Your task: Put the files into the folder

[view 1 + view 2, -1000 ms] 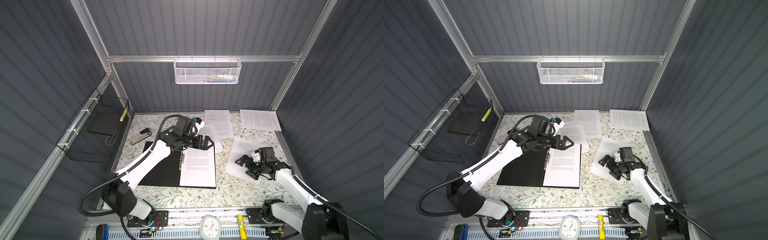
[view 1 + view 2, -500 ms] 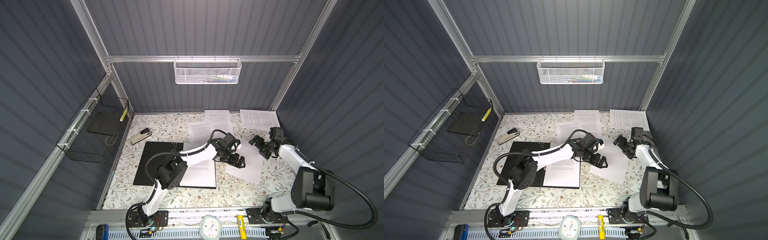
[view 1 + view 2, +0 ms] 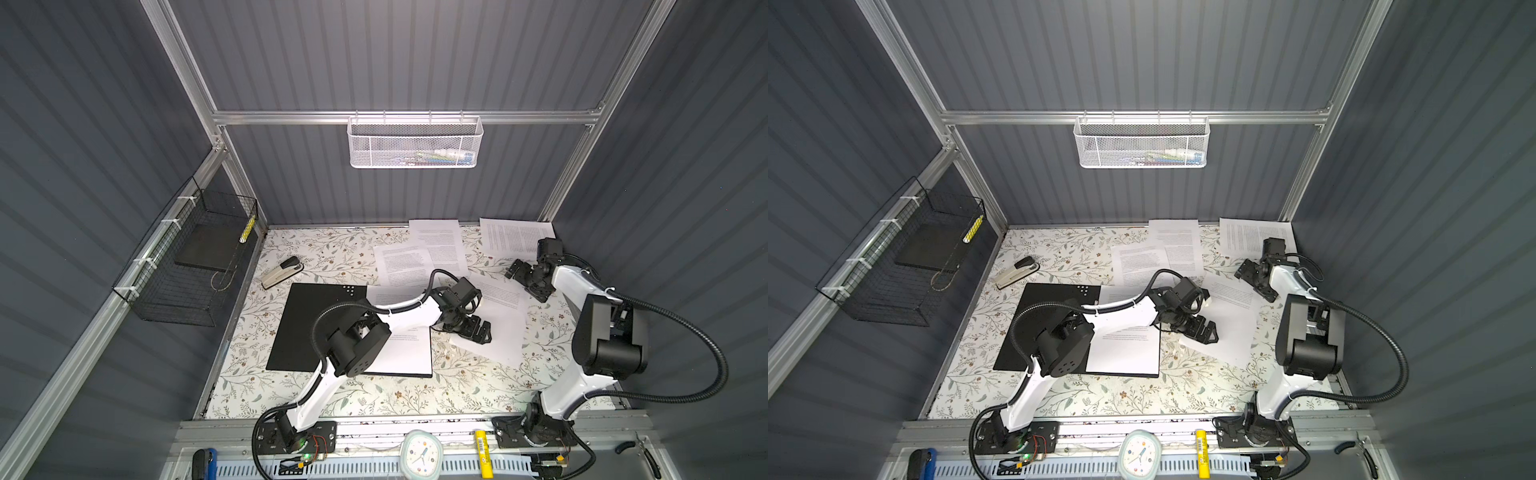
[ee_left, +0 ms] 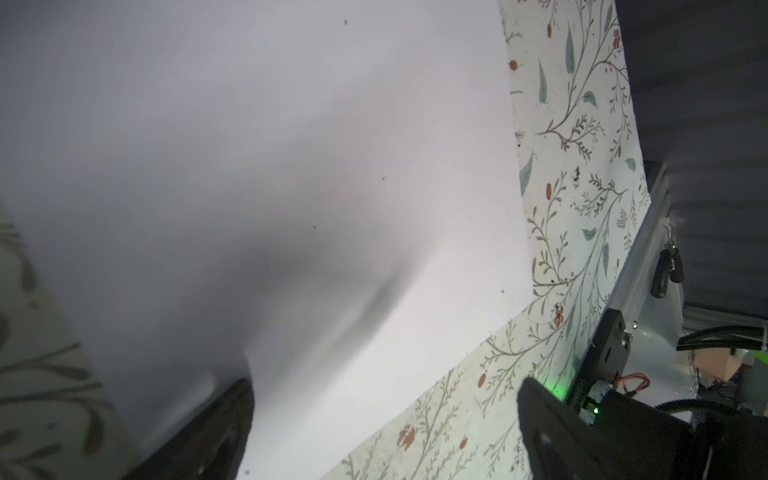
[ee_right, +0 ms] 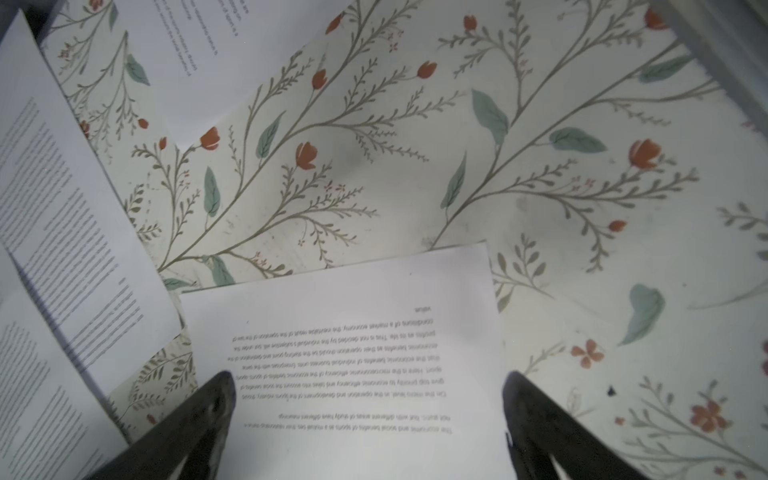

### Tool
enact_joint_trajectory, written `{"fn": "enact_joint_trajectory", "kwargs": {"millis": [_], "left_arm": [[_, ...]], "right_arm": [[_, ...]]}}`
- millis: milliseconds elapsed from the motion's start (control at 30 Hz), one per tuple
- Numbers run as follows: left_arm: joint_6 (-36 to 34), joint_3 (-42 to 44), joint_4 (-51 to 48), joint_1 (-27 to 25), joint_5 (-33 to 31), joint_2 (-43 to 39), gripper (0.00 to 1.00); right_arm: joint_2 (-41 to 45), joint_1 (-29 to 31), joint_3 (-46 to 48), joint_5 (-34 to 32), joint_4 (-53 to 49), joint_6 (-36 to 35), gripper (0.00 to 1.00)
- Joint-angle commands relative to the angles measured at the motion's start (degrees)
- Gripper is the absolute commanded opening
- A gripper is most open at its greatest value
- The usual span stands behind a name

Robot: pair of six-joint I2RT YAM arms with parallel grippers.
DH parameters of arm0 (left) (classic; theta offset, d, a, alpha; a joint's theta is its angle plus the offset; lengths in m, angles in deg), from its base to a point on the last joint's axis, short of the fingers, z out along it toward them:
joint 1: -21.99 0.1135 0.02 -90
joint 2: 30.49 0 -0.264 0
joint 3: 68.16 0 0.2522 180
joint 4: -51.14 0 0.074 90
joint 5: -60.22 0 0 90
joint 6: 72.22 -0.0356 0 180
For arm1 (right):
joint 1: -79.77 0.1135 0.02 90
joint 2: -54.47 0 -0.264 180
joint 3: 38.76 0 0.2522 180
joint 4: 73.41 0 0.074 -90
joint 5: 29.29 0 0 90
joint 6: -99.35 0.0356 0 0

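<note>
left wall: a black wire basket (image 3: 178, 286) hangs beside the table (image 3: 332, 399).
far left corner of the table: a stapler (image 3: 281, 271) lies just beyond the folder's far left corner.
left of centre: the folder (image 3: 307, 328) lies open and flat, black inside up, with its left half bare. a filed sheet (image 3: 409, 353) lies printed side up in its right half, partly hidden by the left arm.
centre: the left gripper (image 3: 481, 333) hangs past the folder's right edge, over a loose sheet (image 3: 505, 332) lying askew just beside the folder. its jaws stand spread wide and clasp nothing. in the left wrist view one finger (image 4: 208, 428) sits low at this sheet, where the paper is rumpled. whether it presses on the paper cannot be told.
far edge, centre: a third sheet (image 3: 401, 266) and a fourth sheet (image 3: 440, 243) lie overlapping. above them a white mesh basket (image 3: 415, 143) hangs on the rear wall.
right of centre: the right gripper (image 3: 524, 286) hovers over the far end of the loose sheet. its jaws are spread wide and empty, with printed lines showing between the fingers (image 5: 208, 415) in the right wrist view.
far right corner: a corner sheet (image 3: 515, 239) lies flat, partly behind the right arm.
</note>
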Motion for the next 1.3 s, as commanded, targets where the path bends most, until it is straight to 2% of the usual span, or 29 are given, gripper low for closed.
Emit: {"fn": "enact_joint_trajectory", "kwargs": {"millis": [0, 233, 433, 667, 833, 900, 1000, 1100, 1267], "left_arm": [[1.9, 7.7, -3.9, 0.3, -5.4, -1.5, 1.0], [0.9, 15.1, -3.5, 0.6, -7.4, -6.8, 1.0], [-1.8, 16.0, -6.2, 0.7, -9.3, -7.8, 1.0], [-3.4, 19.1, -7.4, 1.1, -9.8, -9.2, 1.0], [-3.6, 19.2, -6.9, 1.1, -9.2, -9.0, 1.0], [-3.8, 19.1, -6.9, 1.1, -9.1, -8.8, 1.0], [-4.1, 18.6, -7.0, 1.1, -8.9, -8.7, 1.0], [-4.3, 18.1, -7.1, 1.2, -8.9, -8.4, 1.0], [-4.6, 17.6, -7.3, 1.2, -8.5, -8.3, 1.0]], "right_arm": [[-2.2, -0.6, -2.6, -1.0, -2.8, -2.1, 0.99], [-5.3, -0.3, -3.0, 4.0, -3.1, -2.8, 0.99], [-8.6, 4.1, -6.1, -0.4, -7.9, -6.3, 0.99], [-12.1, 4.4, -8.6, 1.3, -10.4, -6.8, 0.99], [-15.3, 6.0, -11.3, 3.8, -13.6, -8.4, 0.99], [-16.8, 6.9, -12.7, 2.8, -15.7, -8.8, 0.99], [-16.6, 7.7, -13.0, 1.7, -17.5, -9.4, 0.99], [-15.4, 8.1, -12.5, 5.1, -17.4, -9.0, 0.99], [-15.9, 8.6, -12.5, 4.2, -20.1, -9.4, 0.99]]}}
